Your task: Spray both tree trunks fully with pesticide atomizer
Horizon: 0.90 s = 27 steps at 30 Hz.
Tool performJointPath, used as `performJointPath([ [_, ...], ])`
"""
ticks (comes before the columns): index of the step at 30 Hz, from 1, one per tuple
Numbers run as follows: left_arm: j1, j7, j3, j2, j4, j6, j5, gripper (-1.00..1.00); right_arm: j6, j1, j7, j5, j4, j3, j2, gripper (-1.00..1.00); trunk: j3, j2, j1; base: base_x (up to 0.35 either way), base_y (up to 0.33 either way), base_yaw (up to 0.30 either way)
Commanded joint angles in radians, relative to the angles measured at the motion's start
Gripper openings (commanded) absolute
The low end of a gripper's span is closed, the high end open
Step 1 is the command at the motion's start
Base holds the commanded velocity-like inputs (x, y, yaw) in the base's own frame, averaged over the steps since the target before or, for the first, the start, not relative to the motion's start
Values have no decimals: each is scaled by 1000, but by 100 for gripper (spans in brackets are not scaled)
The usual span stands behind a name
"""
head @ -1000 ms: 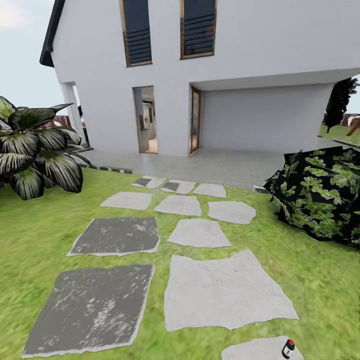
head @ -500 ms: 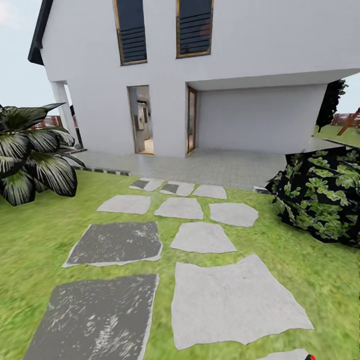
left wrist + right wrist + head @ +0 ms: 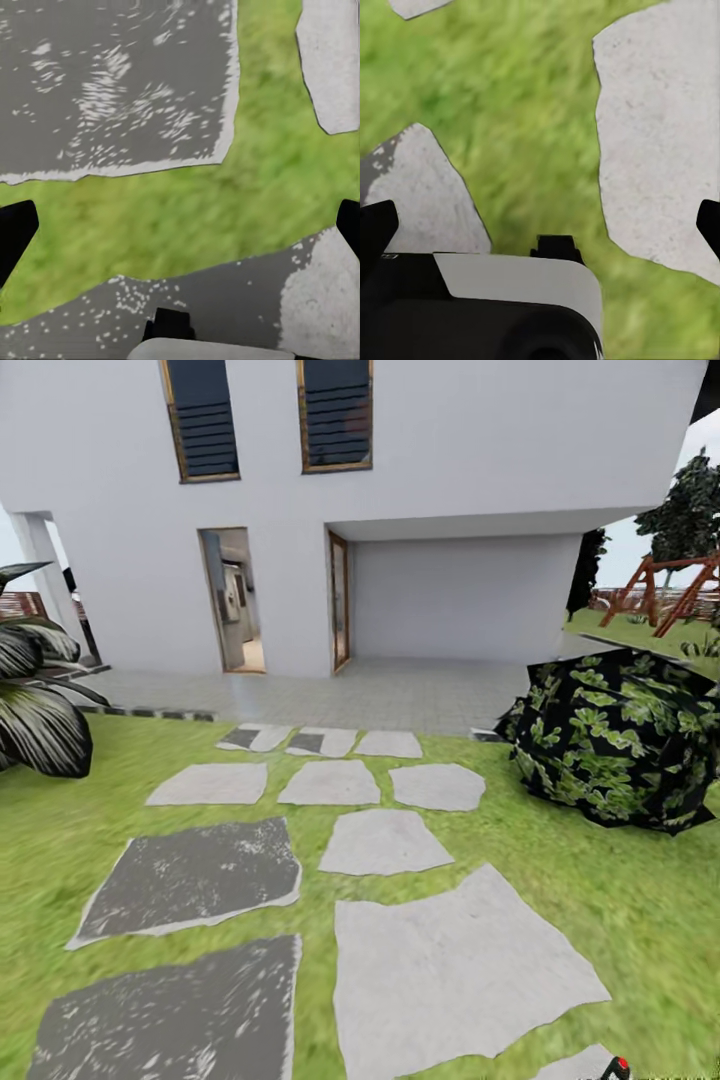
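Camera panned right since 0.5 s ago: house doorway shifted left. Pesticide atomizer point(image 3: 617, 1067) sits at lower right frame edge on a stepping stone point(image 3: 585, 1064), red tip showing. Both jaws apart over lawn point(image 3: 620, 900), holding nothing.

You are in a home's garden: a green lawn point(image 3: 620, 900) crossed by grey stepping stones point(image 3: 455, 970) leads to a white two-storey house point(image 3: 450, 450) with an open doorway point(image 3: 232, 602), tall windows point(image 3: 335, 412) and a paved terrace point(image 3: 400, 695). Leafy shrubs point(image 3: 615, 745) flank the path, and a wooden playset point(image 3: 675, 592) stands far off at the right.
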Motion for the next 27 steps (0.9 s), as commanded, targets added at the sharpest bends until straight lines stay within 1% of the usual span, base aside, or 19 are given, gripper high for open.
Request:
performJointPath([
  [1,1,0,-1,0,-1,-2,7,100,-1,0,1,0,-1,0,0,100,-1,0,1,236,290,-300],
  [12,1,0,-1,0,0,-2,7,100,0,0,0,-1,-1,0,0,100,-1,0,1,247,282,-280],
  [18,1,0,-2,0,3,-2,7,100,-1,0,-1,0,-1,0,0,100,-1,0,1,252,277,-62],
  [23,1,0,-4,0,26,-2,7,100,0,0,-1,0,-1,0,0,100,-1,0,1,255,277,-12],
  [27,1,0,-4,0,30,-2,7,100,0,0,0,0,-1,0,0,100,-1,0,1,258,277,-163],
])
